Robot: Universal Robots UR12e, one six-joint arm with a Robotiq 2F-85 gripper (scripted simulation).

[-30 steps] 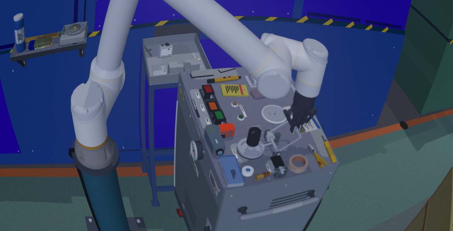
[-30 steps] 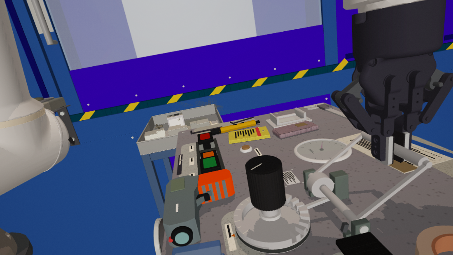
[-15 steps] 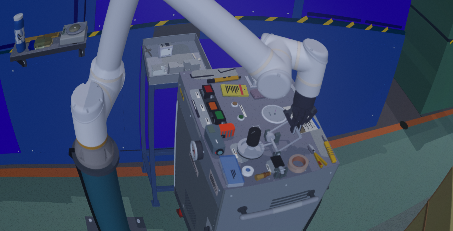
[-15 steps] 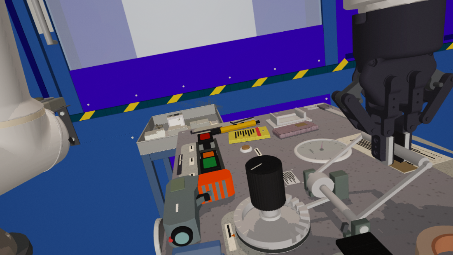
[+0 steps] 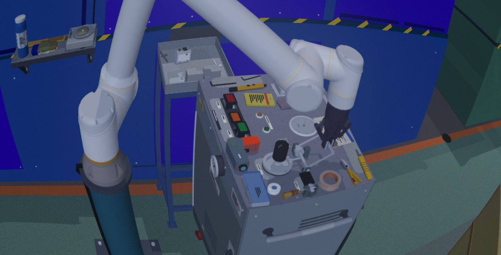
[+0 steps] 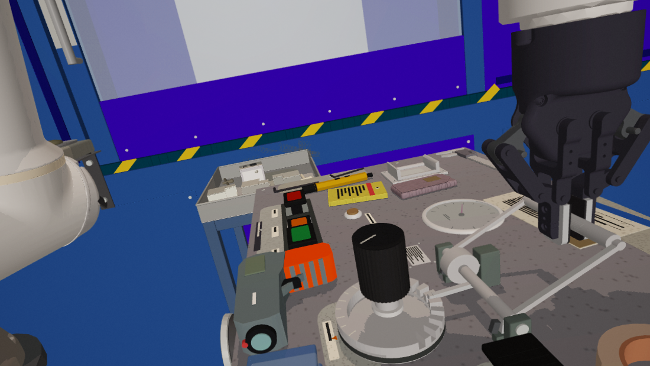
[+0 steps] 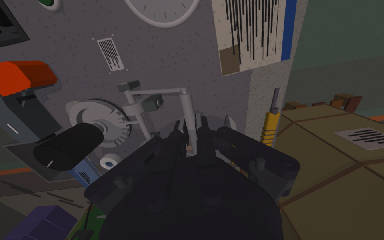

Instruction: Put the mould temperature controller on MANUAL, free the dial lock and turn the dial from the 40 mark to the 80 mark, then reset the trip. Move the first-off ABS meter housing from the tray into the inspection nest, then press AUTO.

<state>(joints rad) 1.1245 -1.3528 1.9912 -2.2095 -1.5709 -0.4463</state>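
My gripper [image 5: 327, 143] [image 6: 565, 228] [image 7: 191, 131] is closed around the grey bar of the dial lock lever [image 6: 582, 230] [image 5: 326, 145] at the right side of the controller's top panel. The lever's frame runs back to a pivot shaft [image 6: 472, 273] beside the black dial [image 5: 279, 150] [image 6: 381, 261] [image 7: 68, 146], which stands on its toothed scale ring. The red, orange and green buttons [image 5: 235, 116] [image 6: 298, 220] sit in a column at the panel's left. The white meter housing [image 5: 182, 56] [image 6: 250, 173] lies in the grey tray [image 5: 191, 62] behind the controller.
A white nest [image 6: 413, 168] sits at the panel's back, beside a yellow label [image 5: 259, 100] and pen [image 5: 247, 87]. A round gauge [image 5: 303, 125], tape roll [image 5: 329, 180], yellow screwdriver [image 5: 363, 165] and a grey gun-shaped tool with an orange grip [image 5: 251, 143] crowd the panel. Cardboard boxes [image 7: 345, 167] lie to the right.
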